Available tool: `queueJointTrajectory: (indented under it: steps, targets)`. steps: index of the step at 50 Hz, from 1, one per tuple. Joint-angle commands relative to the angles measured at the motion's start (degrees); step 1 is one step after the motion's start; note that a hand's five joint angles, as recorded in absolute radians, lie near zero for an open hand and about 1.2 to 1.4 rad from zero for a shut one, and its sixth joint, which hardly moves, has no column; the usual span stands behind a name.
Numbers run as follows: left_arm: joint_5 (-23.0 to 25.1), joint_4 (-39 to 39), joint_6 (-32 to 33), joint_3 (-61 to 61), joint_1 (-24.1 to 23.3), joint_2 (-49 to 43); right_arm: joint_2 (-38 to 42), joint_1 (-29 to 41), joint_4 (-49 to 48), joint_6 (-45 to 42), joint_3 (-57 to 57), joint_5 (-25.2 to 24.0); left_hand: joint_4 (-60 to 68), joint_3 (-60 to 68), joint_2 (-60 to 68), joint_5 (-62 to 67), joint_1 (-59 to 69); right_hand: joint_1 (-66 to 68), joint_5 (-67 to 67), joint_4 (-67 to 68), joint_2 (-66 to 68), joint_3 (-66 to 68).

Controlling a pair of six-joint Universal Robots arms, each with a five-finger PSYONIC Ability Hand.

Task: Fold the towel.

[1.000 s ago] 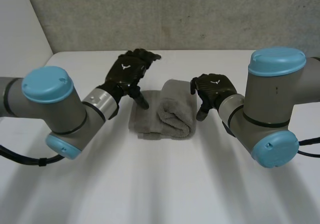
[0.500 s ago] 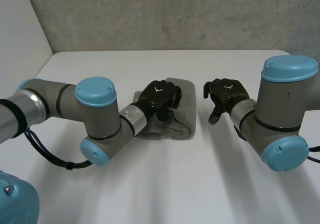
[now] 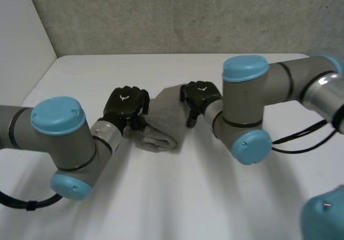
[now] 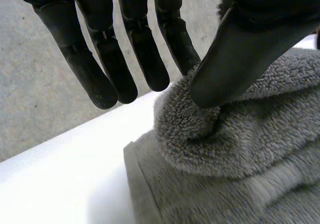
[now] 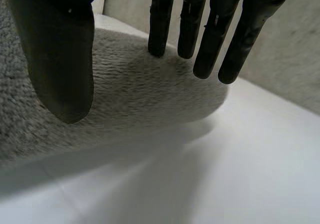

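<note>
The grey towel [image 3: 160,123] lies folded into a thick bundle on the white table [image 3: 177,197], between my two hands. My left hand [image 3: 124,104] is at the bundle's left edge. In the left wrist view its thumb [image 4: 240,58] digs into a rolled fold of the towel [image 4: 235,154], which it pinches against the nearest finger. The other fingers [image 4: 90,63] hang straight over bare table. My right hand [image 3: 201,95] is open at the towel's far right side. Its straight fingers [image 5: 160,18] rest on top of the towel [image 5: 125,93], and the thumb [image 5: 55,48] hangs over the cloth.
A grey wall [image 3: 177,14] runs behind the table's far edge. The table's left edge [image 3: 40,84] is near my left arm. My right arm's wrist joint [image 3: 244,111] stands just right of the towel, over the table's middle.
My left hand came down onto the towel and closed on its edge. The bundle has shifted left and turned. My right hand has moved left onto the towel's right side.
</note>
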Motion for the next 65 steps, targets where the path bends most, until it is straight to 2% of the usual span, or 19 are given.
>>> queueJointTrajectory:
  steps: [1, 5, 16, 27, 34, 35, 36, 37, 38, 39, 41, 43, 47, 50, 52, 55, 57, 60, 65]
  targets:
    - [0.0, 0.5, 0.2, -2.8, -0.4, -0.2, 7.6, 0.8, 7.6, 7.3, -11.8, 0.1, 2.4, 1.1, 2.5, 2.1, 3.6, -3.2, -1.9, -3.3, -3.7, -3.5]
    - [0.1, 0.0, 0.2, -2.5, 0.0, -0.1, 9.4, 0.8, 11.0, 9.3, -15.4, 0.0, 2.4, 1.1, 2.5, 2.1, 3.6, -4.7, -3.4, -4.8, -5.2, -5.0]
    - [0.2, 0.2, 0.2, -6.9, 0.1, 1.4, 14.3, 0.8, 11.7, 10.3, -23.3, -1.8, 2.4, 1.1, 2.5, 2.1, 3.6, -9.8, -8.5, -9.9, -10.3, -10.0]
    - [0.2, 0.0, 0.2, -6.4, 0.9, 1.6, 18.4, 0.8, 12.5, 10.4, -27.1, -2.8, 2.4, 1.1, 2.5, 2.1, 3.6, -11.1, -9.8, -11.2, -11.6, -11.4]
    - [0.3, -0.2, 0.0, -4.8, 1.8, 3.5, 17.3, 0.8, 13.4, 10.7, -26.7, -2.5, 2.4, 1.1, 2.5, 2.1, 3.6, -11.9, -10.6, -12.1, -12.4, -12.2]
    - [0.4, -0.2, 0.0, -4.1, 2.2, 4.9, 16.5, 0.8, 13.9, 11.0, -26.9, -2.4, -16.2, -17.5, -16.1, -16.5, -15.0, -11.9, -10.6, -12.1, -12.4, -12.2]
    - [0.4, -0.2, 0.0, -4.1, 2.2, 4.9, 16.5, 0.8, 13.9, 11.0, -26.9, -2.4, -16.4, -17.7, -16.3, -16.7, -15.2, -11.9, -10.6, -12.1, -12.4, -12.2]
    - [0.7, -0.3, 0.0, -3.2, 2.5, 6.2, 15.6, 0.8, 14.0, 11.7, -26.8, -2.4, -35.2, -36.5, -35.1, -35.6, -34.0, -12.3, -11.0, -12.4, -12.8, -12.6]
    - [1.5, -0.3, 0.0, -1.9, 2.5, 7.2, 14.7, 0.8, 14.0, 12.4, -26.7, -2.3, -46.7, -48.1, -46.6, -47.1, -45.5, -12.6, -11.3, -12.7, -13.1, -12.9]
    - [1.5, -0.3, 0.0, -1.9, 2.5, 7.2, 14.7, 0.8, 14.0, 12.4, -26.7, -2.3, -46.8, -48.2, -46.7, -47.2, -45.6, -12.6, -11.3, -12.7, -13.1, -12.9]
    - [4.0, -0.9, 0.0, 1.4, 2.4, 8.1, 14.3, 0.8, 14.0, 12.8, -26.5, -2.1, -59.4, -60.7, -59.3, -59.7, -58.2, -13.1, -11.8, -13.2, -13.6, -13.4]
    - [5.7, -1.4, -0.2, 3.3, 2.6, 8.0, 14.3, 0.8, 14.1, 12.8, -26.4, -2.1, -63.9, -65.3, -63.8, -64.3, -62.8, -13.1, -11.8, -13.2, -13.6, -13.4]
    - [8.7, -3.1, -0.9, 7.6, 2.6, 6.8, 14.9, 0.8, 14.1, 12.9, -25.8, -2.1, -64.3, -65.7, -64.2, -64.7, -63.1, -13.1, -11.8, -13.2, -13.6, -13.4]
    - [10.2, -5.4, -1.0, 12.8, 2.2, 1.0, 15.9, 0.8, 14.1, 13.0, -25.7, -2.1, -63.8, -65.2, -63.7, -64.2, -62.6, -13.1, -11.8, -13.2, -13.6, -13.4]
    - [10.3, -11.4, -0.3, 18.5, 1.8, -6.4, 16.5, 0.8, 14.0, 13.1, -25.7, -2.0, -63.1, -64.5, -63.0, -63.5, -62.0, -13.1, -11.8, -13.2, -13.6, -13.4]
    - [10.3, -15.4, 0.1, 21.4, 1.6, -9.5, 16.6, 0.8, 14.0, 13.1, -25.7, -2.0, -63.0, -64.3, -62.9, -63.3, -61.8, -13.1, -11.8, -13.2, -13.6, -13.4]
    - [10.1, -22.5, 2.2, 26.2, 1.5, -14.6, 16.6, 0.8, 14.0, 13.0, -25.7, -1.9, -62.3, -63.7, -62.2, -62.7, -61.1, -13.1, -11.8, -13.2, -13.6, -13.4]
    - [9.7, -25.2, 4.5, 28.1, 1.5, -16.6, 16.4, 0.8, 14.0, 12.9, -25.9, -1.7, -62.1, -63.5, -62.0, -62.5, -60.9, -13.1, -11.8, -13.2, -13.6, -13.4]
    - [9.6, -25.1, 5.9, 28.1, 1.7, -16.8, 16.2, 0.8, 14.0, 12.6, -26.4, -1.4, -62.0, -63.3, -61.9, -62.3, -60.8, -13.1, -11.8, -13.2, -13.6, -13.4]
